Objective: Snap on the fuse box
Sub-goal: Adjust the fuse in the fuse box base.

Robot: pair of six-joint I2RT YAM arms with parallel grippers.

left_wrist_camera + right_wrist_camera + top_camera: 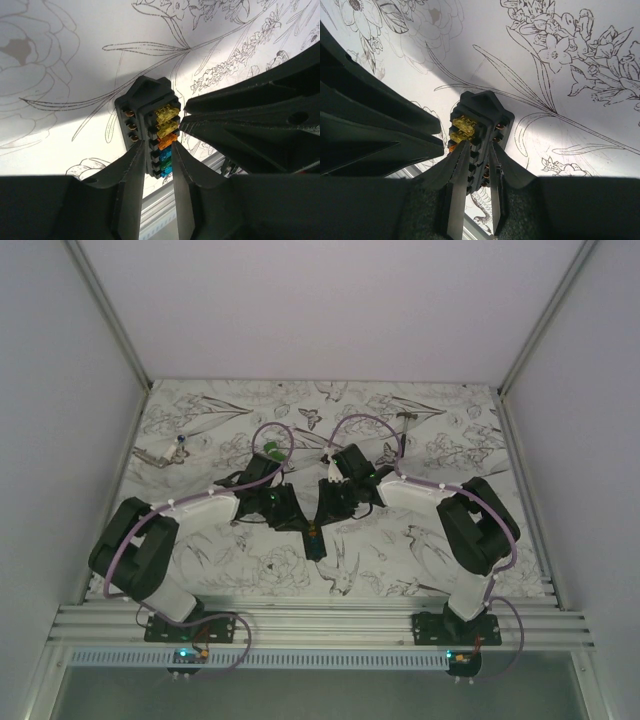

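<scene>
Fuse box, a small black oblong plastic box with bright pieces along its middle, lay in the top view on the white flower-printed sheet, mid-table and toward the near edge. The left gripper met it from the left and the right gripper from the right.

From the left wrist, the fuse box showed matte ribbed moulding, a pointed far end and coppery terminals down its left side. Its row of translucent yellow, orange and blue fuses lay uncovered. The left gripper was closing at its far end, and the right gripper reached the yellow fuses from the right.

From the right wrist, the right gripper had narrow-set fingers either side of the fuse row on the fuse box. Whether they pinched it could not be told. No lid showed in any view, so the snapping looked unfinished.
</scene>
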